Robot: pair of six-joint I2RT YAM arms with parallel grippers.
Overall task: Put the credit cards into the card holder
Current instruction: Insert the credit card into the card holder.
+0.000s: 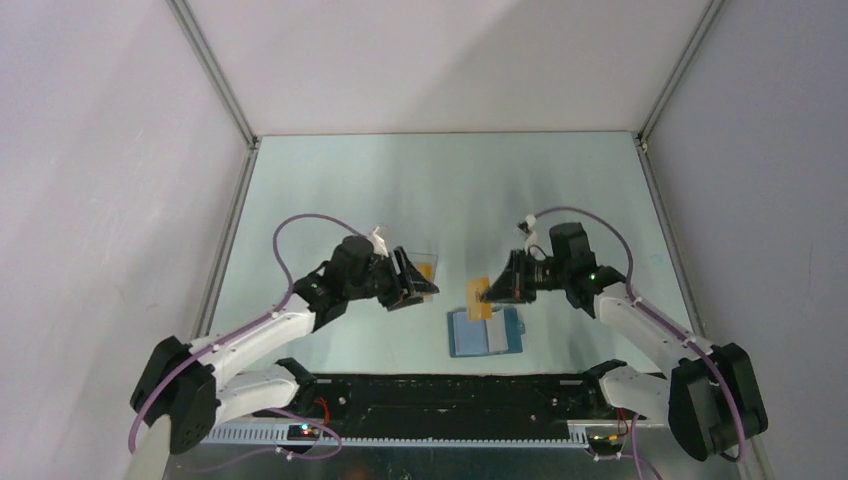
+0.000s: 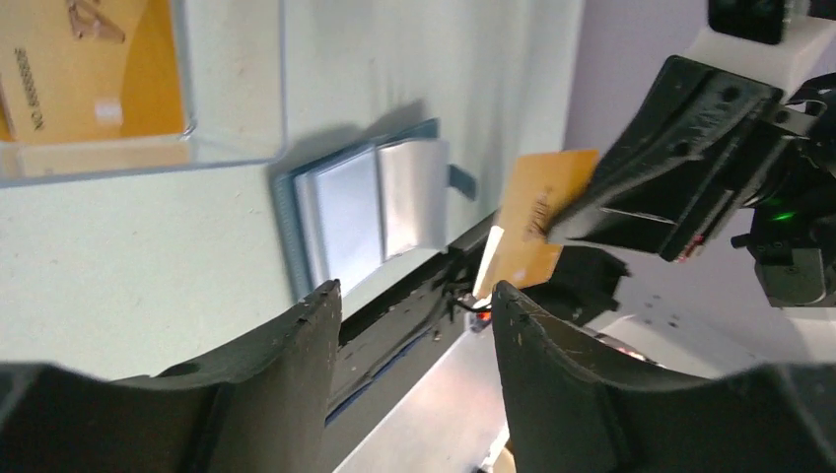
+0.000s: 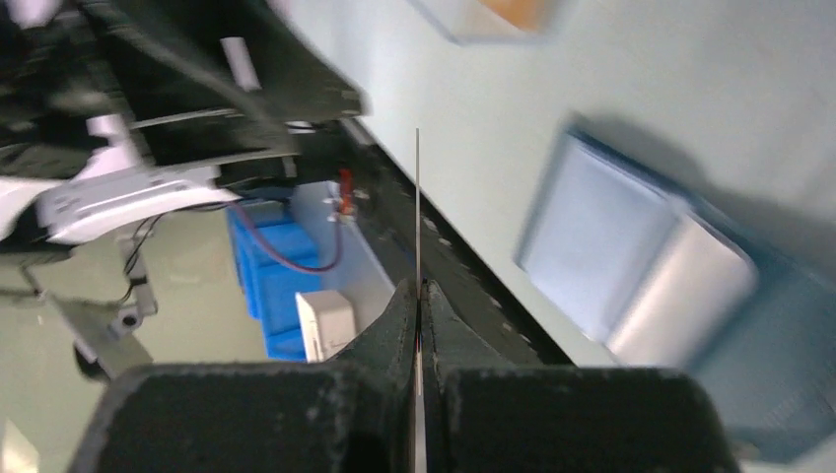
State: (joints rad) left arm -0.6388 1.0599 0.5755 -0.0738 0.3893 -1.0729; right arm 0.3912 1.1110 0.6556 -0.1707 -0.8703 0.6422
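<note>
Orange and thin, the card (image 1: 481, 298) is pinched near the middle of one long side in the right gripper (image 3: 421, 296), whose jaws are pressed tight on it. It hangs over the far side of the open wallet (image 1: 485, 333), which lies flat near the middle of the counter's near edge. The left gripper (image 2: 414, 296) is spread and empty, left of centre, beside a clear tray (image 2: 237, 89) holding a second card (image 2: 89, 69).

Nothing pins the wallet, so I judge a push into a pocket could slide it toward the near edge rather than seat the card. Gripped at the middle of one long side only, the card may also pivot or bow if its corner catches the pocket lip. I cannot tell where the pocket mouths lie.
</note>
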